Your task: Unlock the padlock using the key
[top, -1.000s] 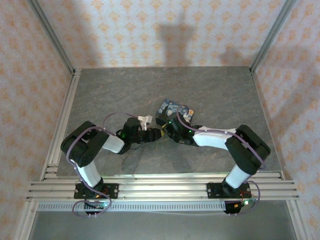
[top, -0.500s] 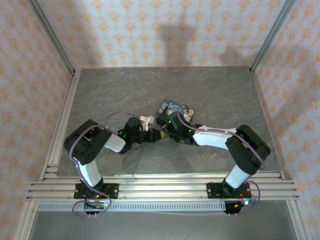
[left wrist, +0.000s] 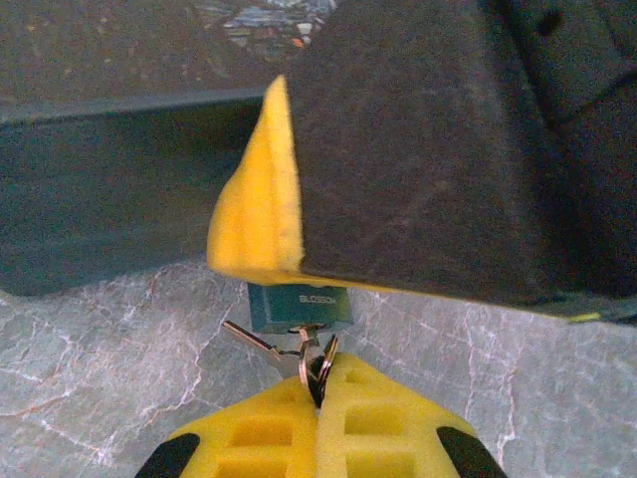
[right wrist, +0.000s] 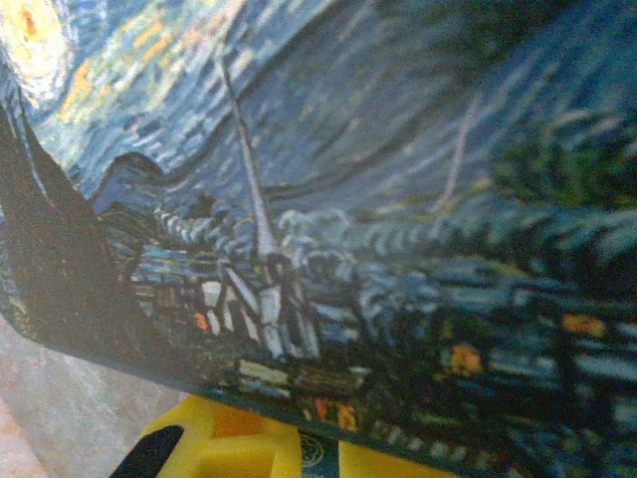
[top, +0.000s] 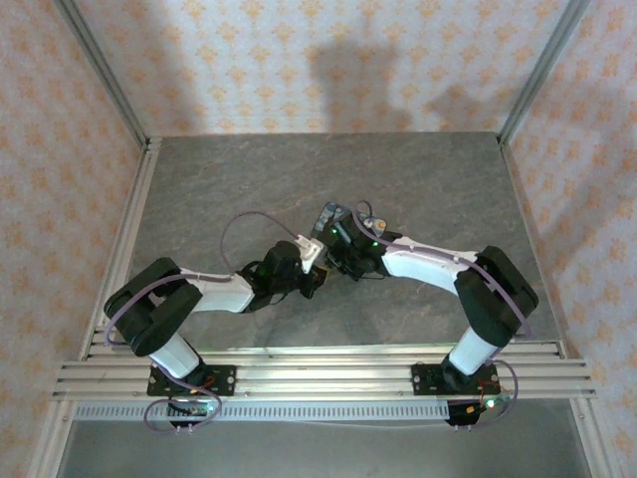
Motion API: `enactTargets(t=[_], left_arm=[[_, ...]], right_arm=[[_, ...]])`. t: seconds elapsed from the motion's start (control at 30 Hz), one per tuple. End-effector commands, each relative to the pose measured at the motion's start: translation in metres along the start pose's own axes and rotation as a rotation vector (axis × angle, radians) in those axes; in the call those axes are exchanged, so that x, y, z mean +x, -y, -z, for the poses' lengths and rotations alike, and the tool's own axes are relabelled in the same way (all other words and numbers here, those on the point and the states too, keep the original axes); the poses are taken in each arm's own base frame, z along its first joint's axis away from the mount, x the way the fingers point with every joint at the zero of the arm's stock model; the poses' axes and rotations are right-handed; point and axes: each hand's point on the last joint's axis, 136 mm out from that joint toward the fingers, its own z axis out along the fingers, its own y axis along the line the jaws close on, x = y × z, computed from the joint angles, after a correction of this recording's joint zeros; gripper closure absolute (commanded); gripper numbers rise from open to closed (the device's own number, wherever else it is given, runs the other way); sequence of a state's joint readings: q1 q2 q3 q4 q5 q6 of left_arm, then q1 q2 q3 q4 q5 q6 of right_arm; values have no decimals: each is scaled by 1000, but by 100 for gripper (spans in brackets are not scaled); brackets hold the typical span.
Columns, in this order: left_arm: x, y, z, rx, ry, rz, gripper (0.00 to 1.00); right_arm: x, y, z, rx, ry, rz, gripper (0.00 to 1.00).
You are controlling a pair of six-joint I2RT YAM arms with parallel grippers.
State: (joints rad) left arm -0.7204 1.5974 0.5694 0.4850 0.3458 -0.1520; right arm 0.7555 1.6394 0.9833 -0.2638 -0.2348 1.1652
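We count one padlock, two keys and one painted tin. The left gripper is clenched on the keys' ring, right at the padlock's lower edge. The right gripper grasps the padlock, which sits just beside the tin, low over the grey table.

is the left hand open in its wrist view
No, the left hand is shut, fingers pinching the key below the padlock.
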Motion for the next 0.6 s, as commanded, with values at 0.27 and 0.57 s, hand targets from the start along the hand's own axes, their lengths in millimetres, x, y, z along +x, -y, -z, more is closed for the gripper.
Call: enactTargets(t=[0.27,0.57], left_arm=[[10,-11,-5,-54,-52,-40,100],[7,-12,-8,-39,-46,13,100]], right_arm=[[9,-4,13,-38,-14,1,51],[-9,5,48,-58,112,-4,46]])
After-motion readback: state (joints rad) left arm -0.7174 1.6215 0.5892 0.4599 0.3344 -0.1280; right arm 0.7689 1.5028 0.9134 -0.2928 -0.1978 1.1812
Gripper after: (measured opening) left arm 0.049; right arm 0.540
